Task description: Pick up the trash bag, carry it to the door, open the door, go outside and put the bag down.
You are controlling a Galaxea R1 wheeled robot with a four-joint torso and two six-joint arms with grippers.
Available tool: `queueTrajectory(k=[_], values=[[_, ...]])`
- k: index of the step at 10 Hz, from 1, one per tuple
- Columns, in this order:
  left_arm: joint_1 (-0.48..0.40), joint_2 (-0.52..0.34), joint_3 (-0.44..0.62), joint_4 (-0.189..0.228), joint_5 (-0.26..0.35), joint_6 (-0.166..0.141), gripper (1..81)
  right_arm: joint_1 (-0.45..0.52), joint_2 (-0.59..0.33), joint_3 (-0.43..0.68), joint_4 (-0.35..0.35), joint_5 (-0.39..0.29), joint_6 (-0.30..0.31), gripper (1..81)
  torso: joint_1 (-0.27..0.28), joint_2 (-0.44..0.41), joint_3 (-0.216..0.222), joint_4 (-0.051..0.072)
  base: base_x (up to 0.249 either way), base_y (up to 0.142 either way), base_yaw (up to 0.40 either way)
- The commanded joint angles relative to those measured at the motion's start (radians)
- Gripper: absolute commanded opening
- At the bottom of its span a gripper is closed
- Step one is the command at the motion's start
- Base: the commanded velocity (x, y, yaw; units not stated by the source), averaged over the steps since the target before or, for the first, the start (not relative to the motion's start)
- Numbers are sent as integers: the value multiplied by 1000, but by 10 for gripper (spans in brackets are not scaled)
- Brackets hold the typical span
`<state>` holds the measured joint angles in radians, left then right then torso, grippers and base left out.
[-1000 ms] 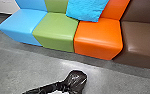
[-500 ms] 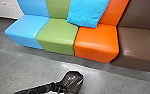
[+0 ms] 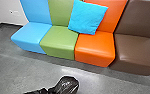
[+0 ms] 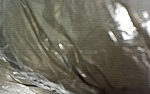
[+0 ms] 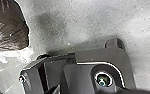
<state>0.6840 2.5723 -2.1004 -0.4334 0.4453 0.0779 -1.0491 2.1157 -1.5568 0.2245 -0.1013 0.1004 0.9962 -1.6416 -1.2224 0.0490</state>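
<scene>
Blue cushion [image 3: 88, 17] against multicoloured sofa backs [image 3: 113, 15]

Pale glare streaks the floor [image 3: 76, 73] before the seating [image 3: 94, 48], shadow along its base (the trash bag [image 3: 66, 86] glints white).

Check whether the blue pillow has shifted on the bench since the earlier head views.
No. The blue pillow still leans where the green section and orange section meet; the whole view shifted instead.
</scene>
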Motion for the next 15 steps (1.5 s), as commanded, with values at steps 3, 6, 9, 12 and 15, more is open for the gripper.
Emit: queueTrajectory(k=[3,6,9,12,15], values=[[51,-139,100,-11,81,59,10,-68,62,-90,3,-40,-7,811,-108,166,166,0,0,0,0],[176,-175,112,-11,36,125,10,-134,114,-146,-2,-17,-11,811,-180,274,277,0,0,0,0],[327,-176,112,-10,-72,174,10,-216,199,-241,-17,9,-21,811,-250,379,385,0,0,0,0],[438,-161,108,-8,-143,207,10,-295,268,-320,-39,60,-28,811,-322,486,496,0,0,0,0],[510,-103,47,-7,-178,224,10,-341,353,-409,-73,80,-30,811,-394,592,605,0,0,0,0]])
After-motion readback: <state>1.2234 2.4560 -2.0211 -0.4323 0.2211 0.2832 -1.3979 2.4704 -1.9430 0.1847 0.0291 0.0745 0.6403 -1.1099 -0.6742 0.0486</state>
